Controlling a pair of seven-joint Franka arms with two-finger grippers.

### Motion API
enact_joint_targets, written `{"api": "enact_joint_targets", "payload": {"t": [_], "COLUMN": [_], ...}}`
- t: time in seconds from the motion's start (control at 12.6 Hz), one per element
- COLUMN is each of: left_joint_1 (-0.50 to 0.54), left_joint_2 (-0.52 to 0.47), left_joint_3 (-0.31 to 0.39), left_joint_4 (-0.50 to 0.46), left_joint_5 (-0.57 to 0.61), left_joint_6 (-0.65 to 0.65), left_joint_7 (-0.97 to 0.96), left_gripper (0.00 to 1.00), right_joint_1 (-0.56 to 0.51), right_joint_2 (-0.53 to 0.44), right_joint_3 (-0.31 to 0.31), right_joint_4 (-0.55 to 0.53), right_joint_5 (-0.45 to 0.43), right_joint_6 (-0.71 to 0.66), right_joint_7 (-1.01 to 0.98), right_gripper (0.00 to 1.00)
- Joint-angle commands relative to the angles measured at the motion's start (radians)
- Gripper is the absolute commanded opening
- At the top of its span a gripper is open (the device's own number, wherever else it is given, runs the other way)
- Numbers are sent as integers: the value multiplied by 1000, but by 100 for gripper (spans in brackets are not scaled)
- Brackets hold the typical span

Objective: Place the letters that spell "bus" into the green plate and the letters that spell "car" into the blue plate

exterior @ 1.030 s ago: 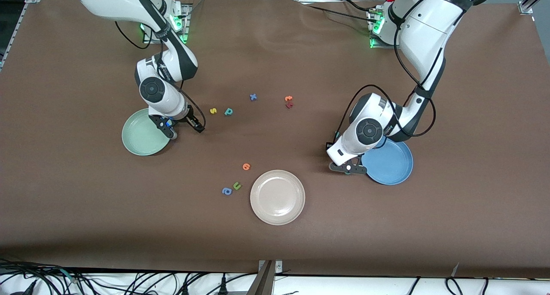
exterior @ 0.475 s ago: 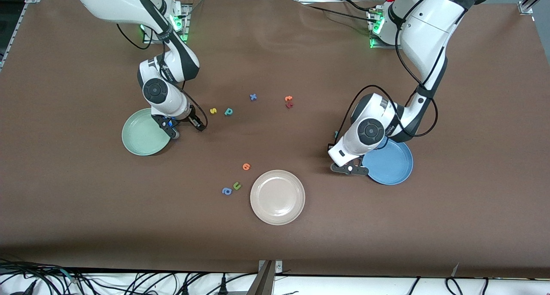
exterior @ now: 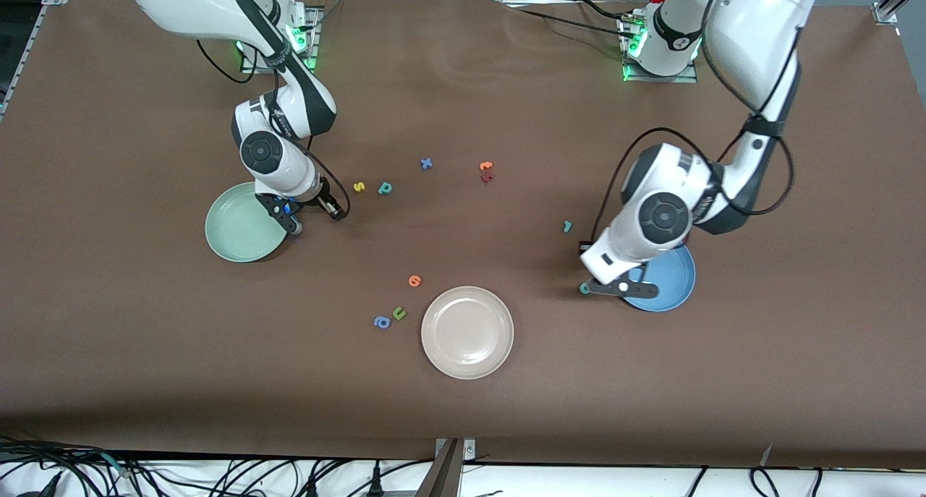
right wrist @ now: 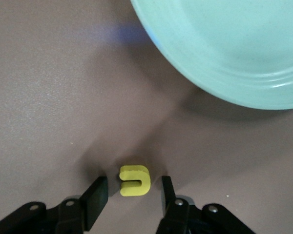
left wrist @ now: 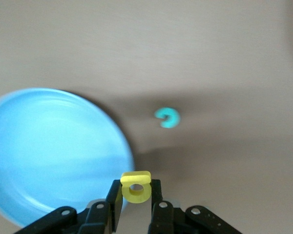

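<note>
My left gripper [left wrist: 136,195] is shut on a yellow "a" [left wrist: 136,186], held just over the rim of the blue plate [exterior: 665,276]. On the table beside that plate lies a teal "c" [left wrist: 167,117], with a small teal "r" [exterior: 568,226] farther from the front camera. My right gripper [right wrist: 134,192] is low at the table, open, its fingers either side of a yellow "u" [right wrist: 135,180] without touching it. Close by is the green plate [right wrist: 234,48]. A yellow "s" [exterior: 359,187] and a teal "b" [exterior: 385,188] lie toward the table's middle.
A beige-white plate [exterior: 467,332] sits nearest the front camera. Beside it lie an olive "u" [exterior: 398,312], a blue "a" [exterior: 381,323] and an orange letter [exterior: 414,281]. A blue "x" [exterior: 426,163] and orange and red letters [exterior: 486,171] lie mid-table.
My left gripper shut on the yellow "a" and carried it toward the blue plate, uncovering the teal "r" and "c". My right gripper's fingers drew closer around the yellow "u".
</note>
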Motion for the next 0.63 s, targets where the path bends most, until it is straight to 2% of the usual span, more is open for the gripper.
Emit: {"api": "enact_joint_targets", "payload": {"t": [0.0,0.08,0.16,0.24,0.32,0.55], "left_joint_1": [96,95,83,87,84,58], "left_joint_2": [1,14,18,17,15,11], "left_joint_3": [-7,-8,-6,-7,-9,-18], "left_joint_4": [-19,-22,-23,-21,-16,23], "left_joint_5": [64,64,64,64,64,62], "left_joint_6": [-2,0,-2,-2,-2,-2], "left_joint_7": [78,71,60,59,57,69], "left_gripper": [14,24,65,100,100,100], "right_joint_1": [-3,-3,-3,-3,-3,-3], "right_joint_2": [2,2,2,2,2,2], "right_joint_3": [4,4,4,4,4,4], "right_joint_4": [-27,-34,-41,-41,-41,-40], "right_joint_5": [13,13,13,13,13,12], "right_joint_6": [23,38,54,55,55,49], "right_joint_7": [-10,-12,-12,-13,-15,-15], "right_gripper": [53,53,47,34,23,3]}}
